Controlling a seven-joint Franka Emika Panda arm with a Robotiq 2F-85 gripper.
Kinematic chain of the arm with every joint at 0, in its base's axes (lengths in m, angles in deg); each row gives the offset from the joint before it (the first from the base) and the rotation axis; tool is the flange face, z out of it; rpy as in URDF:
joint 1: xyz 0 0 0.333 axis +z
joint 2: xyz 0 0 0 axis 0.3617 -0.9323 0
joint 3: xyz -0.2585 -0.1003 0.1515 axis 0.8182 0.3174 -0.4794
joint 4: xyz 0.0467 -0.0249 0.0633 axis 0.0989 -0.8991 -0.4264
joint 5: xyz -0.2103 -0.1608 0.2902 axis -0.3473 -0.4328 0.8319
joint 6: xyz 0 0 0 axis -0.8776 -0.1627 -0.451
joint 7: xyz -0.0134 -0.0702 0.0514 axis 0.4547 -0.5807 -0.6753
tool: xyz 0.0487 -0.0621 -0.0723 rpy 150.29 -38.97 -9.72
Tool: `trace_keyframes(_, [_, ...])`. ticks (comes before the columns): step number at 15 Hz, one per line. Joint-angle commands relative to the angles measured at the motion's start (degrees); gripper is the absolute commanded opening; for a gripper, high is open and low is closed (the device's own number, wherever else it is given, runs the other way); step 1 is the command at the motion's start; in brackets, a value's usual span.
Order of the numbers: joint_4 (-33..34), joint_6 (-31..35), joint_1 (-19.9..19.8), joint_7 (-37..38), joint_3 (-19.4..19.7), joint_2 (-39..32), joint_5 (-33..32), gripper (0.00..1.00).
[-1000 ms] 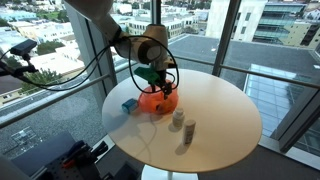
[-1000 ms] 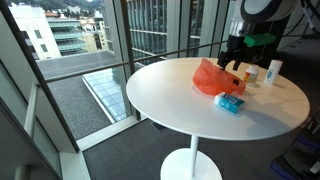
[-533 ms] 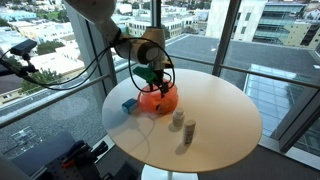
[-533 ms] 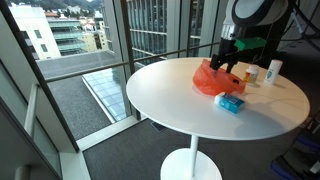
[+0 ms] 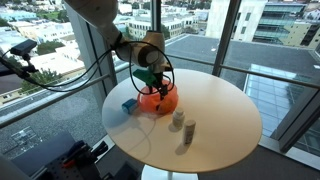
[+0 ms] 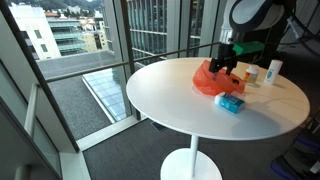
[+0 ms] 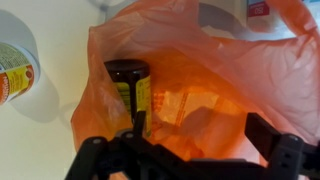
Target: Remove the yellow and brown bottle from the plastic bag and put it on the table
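An orange plastic bag (image 5: 159, 100) lies on the round white table (image 5: 215, 110); it also shows in an exterior view (image 6: 211, 80). In the wrist view the bag (image 7: 215, 85) is open, and a yellow and brown bottle (image 7: 130, 88) with a dark cap lies inside at its left. My gripper (image 7: 200, 130) is open over the bag's mouth. Its left finger (image 7: 137, 124) is next to the bottle and its right finger (image 7: 264, 132) is over the bag's right side. In both exterior views the gripper (image 5: 150, 80) (image 6: 228, 70) hangs right above the bag.
A small blue box (image 5: 129, 105) (image 6: 230, 103) lies beside the bag. Two white containers (image 5: 178, 120) (image 5: 190, 130) stand nearby on the table, also seen in an exterior view (image 6: 250, 73) (image 6: 273, 70). One white labelled container (image 7: 14, 65) shows left of the bag. Windows surround the table.
The gripper has shifted slightly over the bag and stays open. The bag and the other objects have not moved.
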Motion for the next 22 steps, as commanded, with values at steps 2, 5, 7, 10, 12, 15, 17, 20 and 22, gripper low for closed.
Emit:
trace_keyframes(2, [1.4, -0.8, -0.3, 1.0, 0.6, -0.2, 0.5, 1.00])
trace_keyframes(5, [1.3, -0.8, -0.4, 1.0, 1.1, -0.2, 0.4, 1.00])
trace_keyframes(7, [1.2, -0.8, -0.5, 1.0, 1.4, -0.3, 0.4, 1.00])
trace_keyframes(10, [0.9, -0.7, -0.9, 0.9, 1.9, -0.1, 0.3, 1.00])
trace_keyframes(12, [0.7, -0.7, -1.2, 0.7, 2.2, 0.0, 0.3, 1.00])
trace_keyframes(15, [0.2, -0.5, -1.9, 0.2, 2.4, 0.1, 0.6, 1.00])
trace_keyframes(17, [0.0, -0.4, -2.3, 0.0, 2.3, 0.0, 0.8, 1.00])
trace_keyframes(20, [-0.6, 0.0, -2.6, -0.3, 2.1, -0.3, 0.9, 1.00])
trace_keyframes(22, [-0.8, 0.1, -2.6, -0.4, 2.1, -0.5, 0.9, 1.00])
